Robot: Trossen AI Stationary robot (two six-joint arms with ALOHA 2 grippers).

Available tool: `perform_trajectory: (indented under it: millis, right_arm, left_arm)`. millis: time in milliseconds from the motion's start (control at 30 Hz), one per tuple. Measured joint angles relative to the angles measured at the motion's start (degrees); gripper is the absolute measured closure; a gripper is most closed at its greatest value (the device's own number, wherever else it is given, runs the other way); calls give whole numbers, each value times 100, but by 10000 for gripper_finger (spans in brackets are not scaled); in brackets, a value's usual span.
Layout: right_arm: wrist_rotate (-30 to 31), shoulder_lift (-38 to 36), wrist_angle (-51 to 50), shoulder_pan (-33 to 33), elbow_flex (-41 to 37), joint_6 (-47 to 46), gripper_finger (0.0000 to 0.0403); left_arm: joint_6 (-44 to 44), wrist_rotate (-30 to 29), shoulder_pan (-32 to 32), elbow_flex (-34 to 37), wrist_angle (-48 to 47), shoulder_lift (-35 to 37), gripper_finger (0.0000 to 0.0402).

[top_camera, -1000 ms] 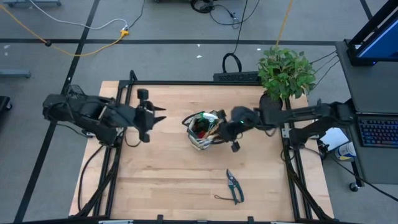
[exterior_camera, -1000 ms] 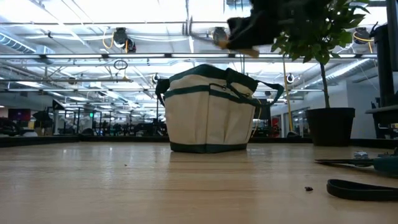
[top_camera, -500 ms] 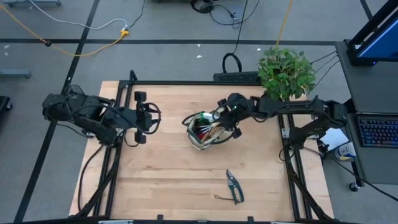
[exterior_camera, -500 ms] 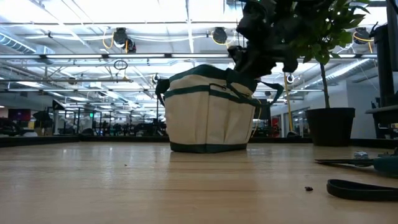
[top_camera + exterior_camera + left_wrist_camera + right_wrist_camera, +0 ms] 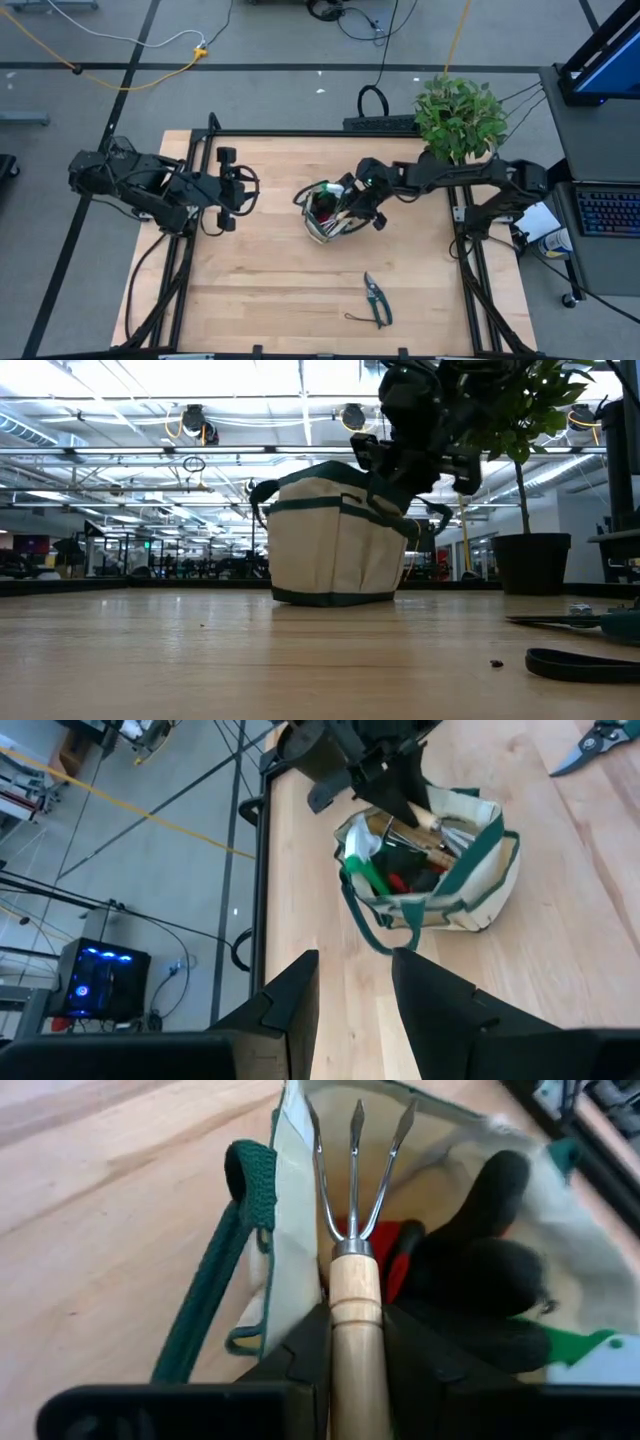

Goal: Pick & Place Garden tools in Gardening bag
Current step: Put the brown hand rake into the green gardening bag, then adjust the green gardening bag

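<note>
A light wooden table (image 5: 260, 290) stands on a grey floor (image 5: 90, 110) crossed by yellow and black cables. Beyond it, ceiling lights (image 5: 195, 420) hang from bright rafters. A keyboard (image 5: 607, 212) sits on a desk at right.

Right gripper (image 5: 362, 203) has come down from above the gardening bag's (image 5: 335, 550) right side into the mouth. Its fingers (image 5: 300, 1350) are clamped on the wooden-handled fork (image 5: 354, 1270), tines now pointing into the bag. Left gripper (image 5: 243, 189) rotated at the wrist about a second back, same spot since.
</note>
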State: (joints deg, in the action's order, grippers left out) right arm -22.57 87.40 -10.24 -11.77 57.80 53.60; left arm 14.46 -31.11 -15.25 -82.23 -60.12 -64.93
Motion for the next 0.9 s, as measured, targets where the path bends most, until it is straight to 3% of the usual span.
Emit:
perform_trajectory:
  millis: [500, 733, 900]
  right_arm:
    - [74, 198, 550, 2, -5, -742, 266]
    - [1423, -215, 434, 33, -7, -574, 269]
    - [1508, -747, 41, 31, -7, -781, 278]
  left_arm:
    - [-20, 0, 0, 1, -7, 0, 268]
    - [-22, -2, 0, 1, -13, 0, 268]
    - [-75, -2, 0, 1, -24, 0, 268]
